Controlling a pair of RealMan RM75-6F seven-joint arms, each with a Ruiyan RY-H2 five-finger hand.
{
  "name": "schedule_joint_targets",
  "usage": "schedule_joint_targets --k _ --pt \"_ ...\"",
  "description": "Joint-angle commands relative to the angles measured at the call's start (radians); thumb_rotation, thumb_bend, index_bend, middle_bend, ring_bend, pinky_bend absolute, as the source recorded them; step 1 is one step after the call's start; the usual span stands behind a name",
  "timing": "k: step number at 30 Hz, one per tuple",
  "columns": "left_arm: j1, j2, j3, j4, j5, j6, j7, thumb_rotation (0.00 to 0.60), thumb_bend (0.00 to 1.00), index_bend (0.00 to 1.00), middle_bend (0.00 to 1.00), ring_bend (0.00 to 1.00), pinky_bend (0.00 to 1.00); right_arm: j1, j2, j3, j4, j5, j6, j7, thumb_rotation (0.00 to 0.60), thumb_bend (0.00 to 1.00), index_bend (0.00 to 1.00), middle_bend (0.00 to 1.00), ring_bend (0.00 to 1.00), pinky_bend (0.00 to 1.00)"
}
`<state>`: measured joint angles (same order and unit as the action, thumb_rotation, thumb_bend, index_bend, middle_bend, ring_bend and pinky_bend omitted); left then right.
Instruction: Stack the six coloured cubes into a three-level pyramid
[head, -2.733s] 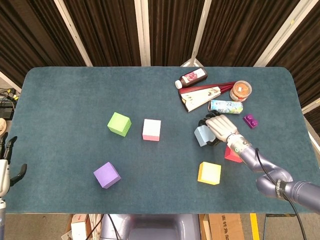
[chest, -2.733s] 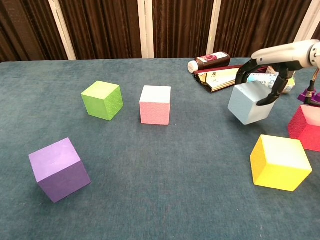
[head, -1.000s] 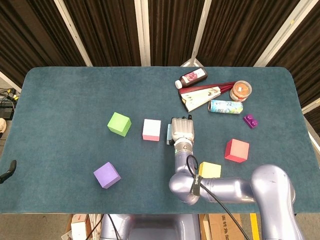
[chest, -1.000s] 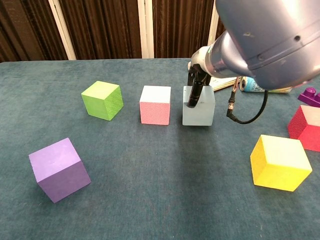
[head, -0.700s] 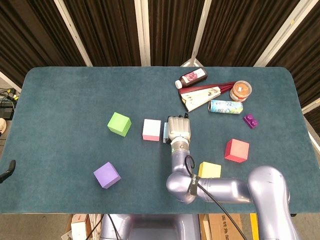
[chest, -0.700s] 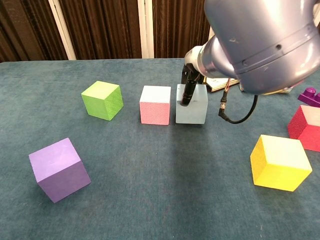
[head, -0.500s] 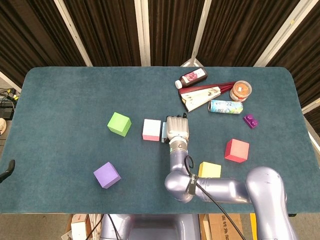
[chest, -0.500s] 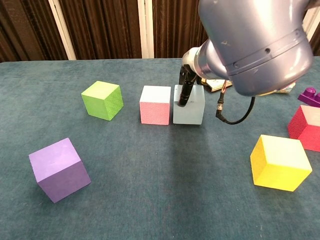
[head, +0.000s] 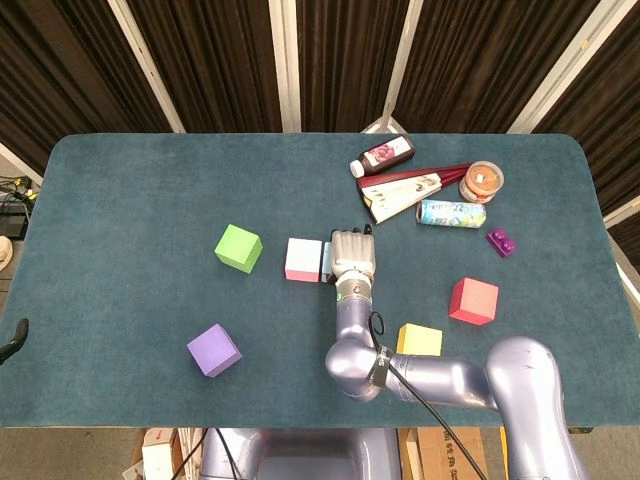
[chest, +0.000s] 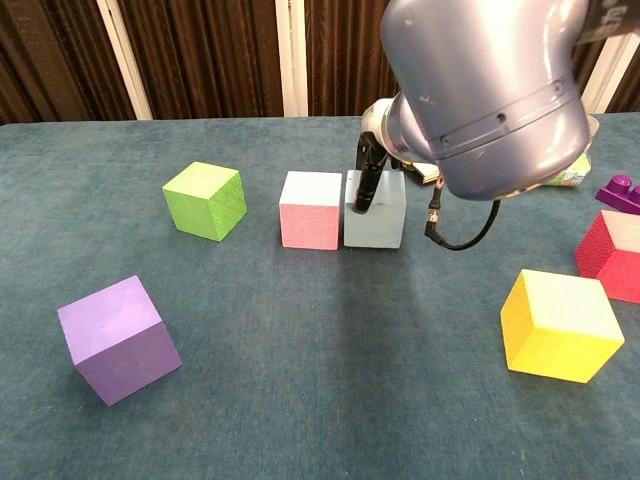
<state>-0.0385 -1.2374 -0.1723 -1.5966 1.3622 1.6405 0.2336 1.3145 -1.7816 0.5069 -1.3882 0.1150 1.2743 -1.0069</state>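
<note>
The light blue cube (chest: 374, 209), gripped by the right robot hand (head: 352, 256), was set against the pink cube (chest: 310, 209); four cubes were left unplaced.

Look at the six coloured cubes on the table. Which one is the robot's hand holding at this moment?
The light blue cube: the right hand grips it, set down right beside the pink cube. The other five cubes sit untouched.

You see pale blue cube (chest: 376, 217) flush beside pink cube (chest: 311, 209), seemingly touching; green cube (chest: 205, 200) left; purple cube (chest: 118, 338), yellow cube (chest: 560, 325), red cube (chest: 612, 255) scattered.
</note>
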Motion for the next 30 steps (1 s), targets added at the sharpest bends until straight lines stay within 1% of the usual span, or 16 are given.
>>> schedule_joint_targets --k 1,16,30 --pt "0.000 0.000 0.000 0.000 0.000 0.001 0.000 0.600 0.38 0.11 0.00 0.00 0.00 -0.004 -0.010 0.000 0.014 -0.010 -0.002 -0.007 0.600 0.29 0.40 0.33 0.19 0.00" --pt "-0.001 -0.003 0.000 0.001 -0.002 0.002 0.004 0.600 0.38 0.11 0.00 0.00 0.00 -0.025 -0.030 0.036 0.029 -0.023 -0.011 -0.043 0.600 0.29 0.40 0.31 0.18 0.00" --pt "-0.001 -0.002 0.000 0.000 -0.002 0.002 0.004 0.600 0.38 0.11 0.00 0.00 0.00 -0.029 -0.047 0.056 0.040 -0.020 -0.010 -0.083 0.600 0.29 0.33 0.26 0.16 0.00"
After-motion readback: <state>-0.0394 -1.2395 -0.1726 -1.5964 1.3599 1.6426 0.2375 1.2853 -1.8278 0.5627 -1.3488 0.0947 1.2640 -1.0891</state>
